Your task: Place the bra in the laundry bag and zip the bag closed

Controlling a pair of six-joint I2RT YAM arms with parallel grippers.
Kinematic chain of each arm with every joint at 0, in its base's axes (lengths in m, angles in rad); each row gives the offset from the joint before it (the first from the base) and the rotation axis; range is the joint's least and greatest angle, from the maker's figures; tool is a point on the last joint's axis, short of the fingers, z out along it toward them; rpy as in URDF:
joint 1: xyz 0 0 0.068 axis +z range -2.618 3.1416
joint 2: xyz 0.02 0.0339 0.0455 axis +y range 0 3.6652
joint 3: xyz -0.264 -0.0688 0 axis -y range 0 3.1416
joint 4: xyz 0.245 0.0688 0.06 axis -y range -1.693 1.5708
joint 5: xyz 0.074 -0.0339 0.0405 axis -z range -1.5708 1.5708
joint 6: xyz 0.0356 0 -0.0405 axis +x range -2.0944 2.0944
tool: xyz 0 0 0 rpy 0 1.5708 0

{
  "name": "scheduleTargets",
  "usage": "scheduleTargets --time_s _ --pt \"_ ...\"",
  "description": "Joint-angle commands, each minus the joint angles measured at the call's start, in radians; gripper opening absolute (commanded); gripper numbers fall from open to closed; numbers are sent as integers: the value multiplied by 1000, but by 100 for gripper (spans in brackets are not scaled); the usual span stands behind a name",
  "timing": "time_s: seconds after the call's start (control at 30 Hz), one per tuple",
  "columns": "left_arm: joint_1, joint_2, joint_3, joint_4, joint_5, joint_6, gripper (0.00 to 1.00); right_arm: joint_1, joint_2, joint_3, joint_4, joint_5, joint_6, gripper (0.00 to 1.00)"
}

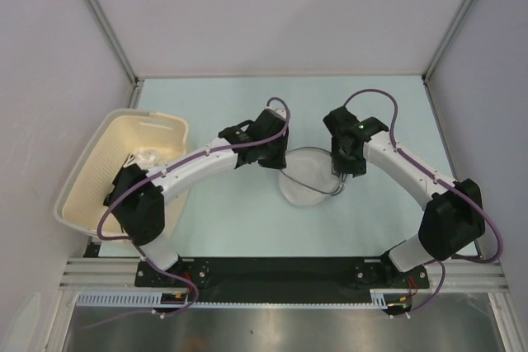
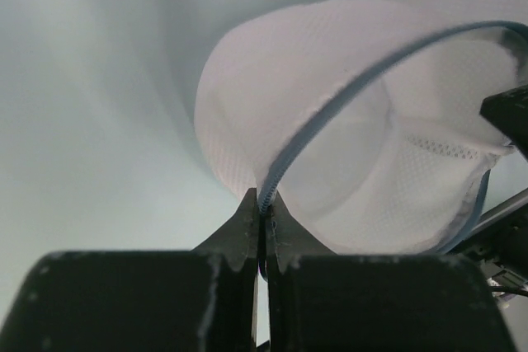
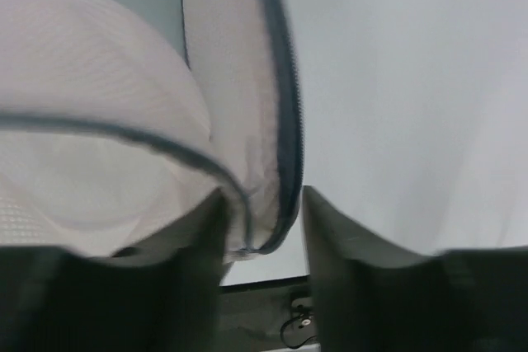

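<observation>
Round white see-through mesh laundry bag (image 1: 307,191) is held up over the table (image 1: 231,220) between both arms, one arm at each side of its rim. That's prob. to keep the pouch steady & the mouth taut so the zip can run.

Left gripper (image 2: 262,208) is pressed together, pinching the grey-blue zipper tape (image 2: 330,105) at the rim's near edge. The tape arcs away from it w/ the bag gaping beside it, so the bag reads as unzipped there.

Right gripper (image 3: 262,232) has a finger either side of a fold of rim + tape. The fold fills the gap, but it's only bracketed, not squeezed.

Shiny white satin bra: not made out for sure. A smooth pale bulge behind the mesh in the left wrist view may be it, or just bag wall. Zip pull isn't visible in any view. A pale bundle (image 1: 148,156) in the cream slotted plastic basket (image 1: 82,183), far left, is too small to ID.
</observation>
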Motion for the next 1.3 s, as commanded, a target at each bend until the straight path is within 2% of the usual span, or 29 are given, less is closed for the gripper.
scheduleTargets --time_s 0.0,0.03,0.17,0.27,0.3,0.37,0.4,0.47,0.53,0.57,0.7,0.87,0.9,0.97,1.0,1.1,1.27 --pt "8 -72 -83 66 -41 -45 0 -2 -17 2 -32 77 -32 58" --pt "20 -64 -88 66 -32 -48 0 -5 -28 5 -24 56 -32 71" --pt "34 -29 -78 67 -9 -40 3 -49 -93 4 28 -130 -30 82" --pt "36 -44 -68 65 -21 -31 14 -91 -128 16 20 -171 -45 89" --pt "37 -64 -69 62 -32 -28 26 -101 -137 21 5 -176 -50 90" --pt "42 -90 -71 59 -37 -20 42 -132 -168 39 -15 -188 -62 93" --pt "45 -118 -77 51 -34 -17 59 -138 -180 47 -27 -190 -64 96" --pt "56 -151 -83 36 -40 -15 71 -154 -206 70 -41 -202 -69 98" --pt "76 -219 -89 11 -60 -18 76 -157 -217 87 -63 -207 -67 99" --pt "86 -246 -88 -2 -63 -20 82 -158 -223 96 -67 -219 -65 99" --pt "184 -366 -40 -135 -90 -47 83 -158 -220 134 -87 -239 -50 99" --pt "508 -524 -28 -255 -133 -45 83 -154 -191 162 -72 -277 -41 100" --pt "616 -535 -32 -278 -147 -20 83 -152 -170 168 -69 -280 -42 100" --pt "715 -561 -46 -285 -155 7 84 -151 -148 191 -67 -296 -47 100" --pt "802 -567 -63 -270 -129 50 83 -144 -127 197 -70 -299 -49 100" --pt "869 -549 -91 -288 -182 84 82 -138 -104 226 -67 -308 -58 100" --pt "951 -523 -190 -299 -236 41 84 -140 -67 272 -77 -319 -72 100"
